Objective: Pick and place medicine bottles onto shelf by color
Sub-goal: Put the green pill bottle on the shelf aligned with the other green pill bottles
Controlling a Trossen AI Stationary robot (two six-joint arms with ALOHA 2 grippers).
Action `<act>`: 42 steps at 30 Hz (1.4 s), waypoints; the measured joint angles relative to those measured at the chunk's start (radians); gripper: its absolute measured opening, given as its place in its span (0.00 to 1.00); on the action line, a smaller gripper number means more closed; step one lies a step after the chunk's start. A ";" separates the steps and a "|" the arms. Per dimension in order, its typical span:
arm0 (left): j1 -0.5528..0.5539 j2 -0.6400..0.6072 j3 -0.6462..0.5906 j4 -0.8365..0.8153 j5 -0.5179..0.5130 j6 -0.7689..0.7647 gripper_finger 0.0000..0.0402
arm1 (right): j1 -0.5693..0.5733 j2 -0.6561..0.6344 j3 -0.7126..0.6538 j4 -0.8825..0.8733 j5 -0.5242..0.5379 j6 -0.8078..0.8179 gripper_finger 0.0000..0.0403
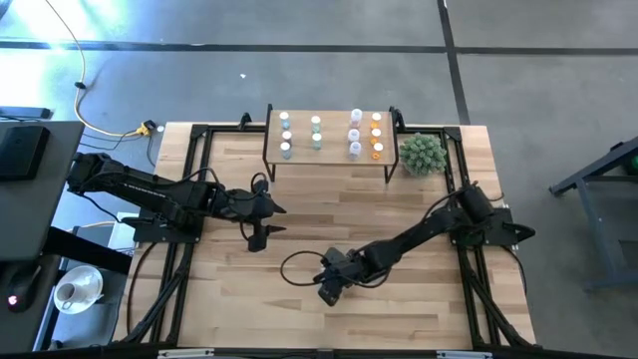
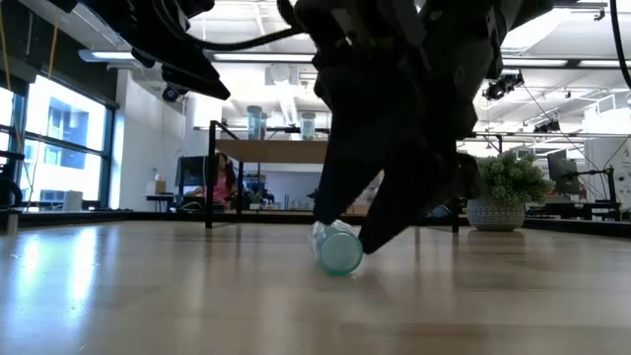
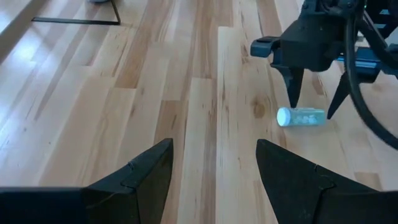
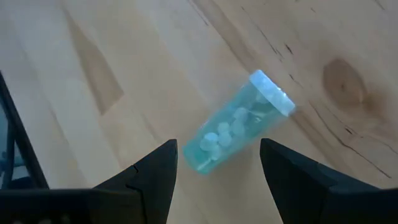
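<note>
Looking down, high view: right gripper low over desk front centre; left gripper waits apart; shelf at back carries sorted bottles.

Low view: green bottle lies on its side, right fingers straddling it, spread about halfway, gripping nothing.

Left wrist view: left fingers about half open, empty.

Right wrist view: bottle skewed between fingers.

Risk: closing off-centre could roll or squirt round bottle away.

Shelf bottles too small to tell.
</note>
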 joint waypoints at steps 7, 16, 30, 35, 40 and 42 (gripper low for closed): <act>0.000 0.000 0.000 0.000 0.000 0.000 0.54 | -0.014 0.026 0.002 -0.021 0.001 -0.009 0.55; 0.000 0.000 0.000 -0.001 0.001 0.000 0.54 | -0.033 0.026 0.006 -0.105 -0.008 -0.087 0.55; 0.000 0.000 0.000 -0.007 0.002 0.001 0.54 | -0.035 0.031 0.051 -0.288 0.109 -0.177 0.38; 0.000 0.000 0.000 -0.007 0.002 0.003 0.54 | -0.036 0.031 0.052 -0.289 0.115 -0.229 0.25; -0.001 0.000 0.000 -0.007 0.002 0.002 0.54 | -0.036 0.031 0.052 -0.287 0.113 -0.259 0.22; -0.001 0.000 0.000 -0.007 0.002 0.002 0.54 | -0.036 0.031 0.052 -0.287 0.112 -0.284 0.22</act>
